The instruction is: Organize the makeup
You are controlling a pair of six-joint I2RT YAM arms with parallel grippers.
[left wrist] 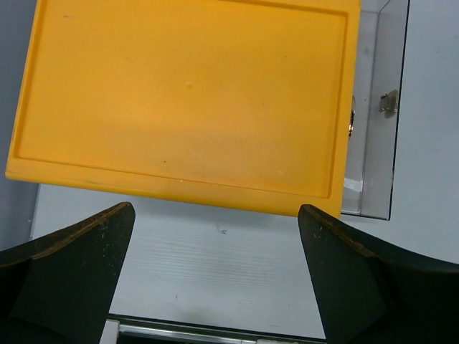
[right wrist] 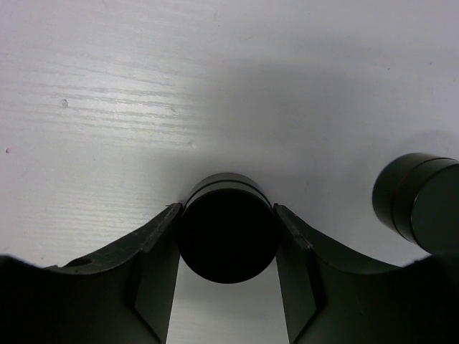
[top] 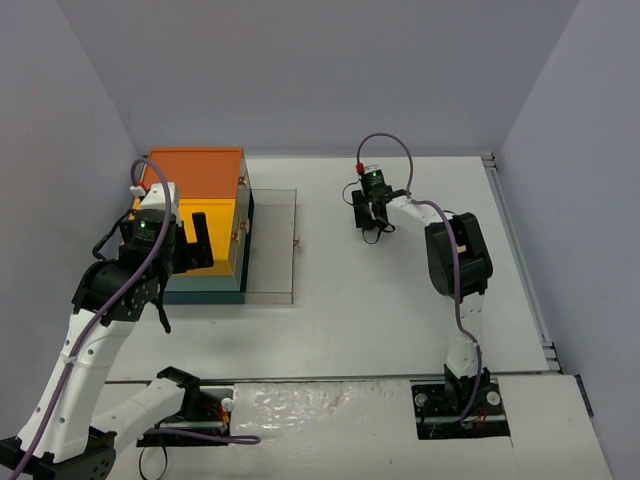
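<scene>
Your right gripper (right wrist: 228, 215) is clamping a round black jar (right wrist: 228, 244), seemingly for a lift. A second jar (right wrist: 419, 204) is sitting just beside. Your left gripper (left wrist: 215, 215) is hanging spread above the orange box (left wrist: 186, 100), likely idling.

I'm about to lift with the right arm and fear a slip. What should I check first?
1. The right end effector clamps both sides of the round black jar: ok.
2. The second black jar stands apart from the held one: ok.
3. The left end effector is open and empty: ok.
4. The orange-topped teal box is open to receive the jar: ok.
5. The held jar is off the white table: cannot tell.
</scene>
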